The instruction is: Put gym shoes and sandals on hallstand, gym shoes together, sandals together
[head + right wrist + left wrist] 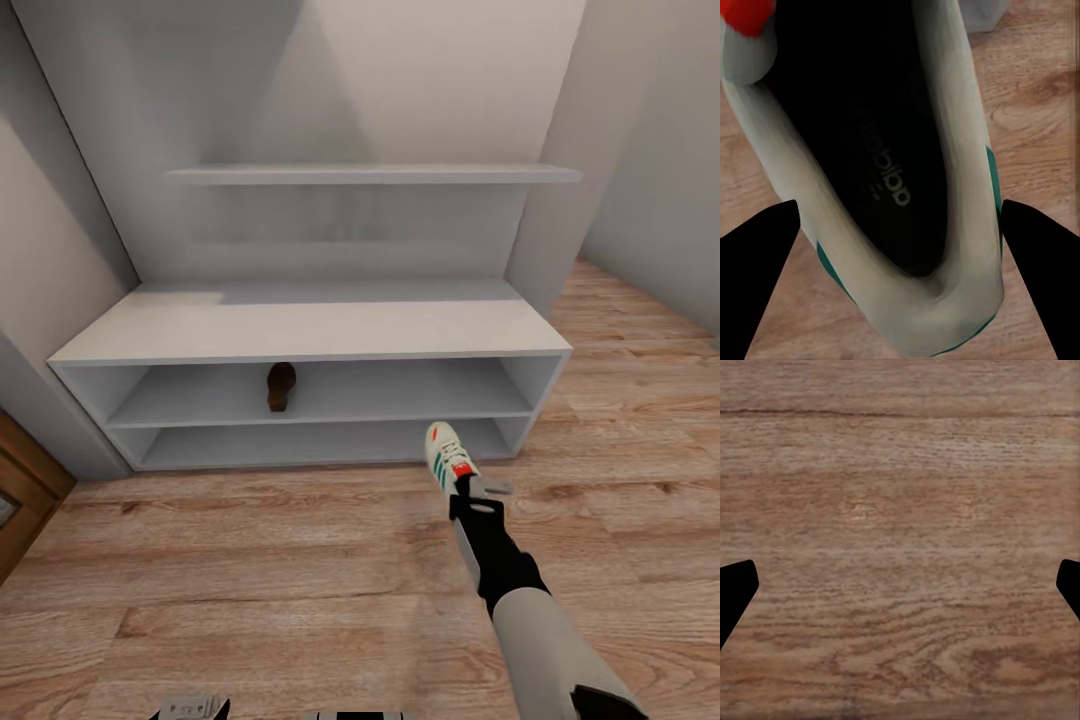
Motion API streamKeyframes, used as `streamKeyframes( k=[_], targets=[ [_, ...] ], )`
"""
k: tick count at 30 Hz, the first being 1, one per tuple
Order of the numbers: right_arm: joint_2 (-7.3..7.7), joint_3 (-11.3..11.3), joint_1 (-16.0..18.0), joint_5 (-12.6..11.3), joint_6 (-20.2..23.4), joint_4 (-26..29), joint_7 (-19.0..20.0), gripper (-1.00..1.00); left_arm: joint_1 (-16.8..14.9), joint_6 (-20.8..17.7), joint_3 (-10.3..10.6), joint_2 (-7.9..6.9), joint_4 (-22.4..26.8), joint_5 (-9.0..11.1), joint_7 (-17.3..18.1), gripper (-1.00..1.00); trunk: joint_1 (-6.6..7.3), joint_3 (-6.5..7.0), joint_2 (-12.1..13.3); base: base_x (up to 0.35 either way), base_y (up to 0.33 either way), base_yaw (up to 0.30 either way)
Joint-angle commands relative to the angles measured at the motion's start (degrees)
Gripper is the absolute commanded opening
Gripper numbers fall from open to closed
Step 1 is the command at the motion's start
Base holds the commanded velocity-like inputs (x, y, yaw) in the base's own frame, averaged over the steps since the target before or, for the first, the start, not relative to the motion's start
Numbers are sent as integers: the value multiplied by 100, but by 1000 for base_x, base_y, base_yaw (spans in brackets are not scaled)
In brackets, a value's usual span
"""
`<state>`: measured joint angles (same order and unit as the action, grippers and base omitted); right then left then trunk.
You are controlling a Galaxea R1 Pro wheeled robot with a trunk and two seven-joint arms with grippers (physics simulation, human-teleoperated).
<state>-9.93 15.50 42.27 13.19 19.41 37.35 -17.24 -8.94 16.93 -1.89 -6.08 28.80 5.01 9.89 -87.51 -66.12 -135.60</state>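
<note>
Holding a shoe [448, 455] by its heel, the right gripper [480, 497] reaches out low in front of the rack [310, 345], with the toe pointing toward the right end of the lower shelves. In the right wrist view the two dark fingers [761, 262] sit on either side of the shoe [870, 172] at the heel collar, pressed against its pale sides, so the grasp looks closed on it. The shoe seems to hang just above the floor [250, 560], close to the rack's front edge, though whether the sole is fully clear of the planks is hard to tell. One sandal [281, 386] already lies on the upper shelf row, left of centre. The left gripper [900, 585] looks straight down at bare floor [900, 472]; its fingertips [735, 585] stand wide apart with nothing between them. As a judgement, the shoe should be light, with soft, yielding upper walls and a stiffer sole and heel counter, so the heel is a sound place to hold; squeezing the collar too hard may fold it, and the long toe overhang could let it swing or twist. It will likely need setting down flat, leaving room beside it for its mate.
</note>
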Motion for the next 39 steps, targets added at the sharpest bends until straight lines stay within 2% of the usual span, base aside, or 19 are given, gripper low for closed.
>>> streamKeyframes(
  k=[1,6,7,10,18,39],
  targets=[
    [-7,24,36,26,73,8,-22,-100,-3,3,-19,1,-3,53,57,100,1,-5,-2,0,0,0],
    [-7,18,199,-108,235,7,-183,-100,-3,3,-21,1,-4,53,57,100,1,-5,-2,0,0,0],
    [-7,16,453,-432,876,5,-468,-100,-3,3,-22,1,-3,53,57,100,1,-5,-2,0,0,0],
    [-7,15,487,-515,876,-1,-504,-100,-3,3,-22,1,0,53,57,100,1,-5,-2,0,0,0],
    [-7,15,515,-577,864,-45,-517,-100,-3,3,-27,1,0,82,57,100,1,-5,-2,32,34,0],
    [-7,7,519,-580,863,2,-508,-100,-3,3,-31,1,2,77,57,100,1,-5,-2,166,253,0]
  ],
)
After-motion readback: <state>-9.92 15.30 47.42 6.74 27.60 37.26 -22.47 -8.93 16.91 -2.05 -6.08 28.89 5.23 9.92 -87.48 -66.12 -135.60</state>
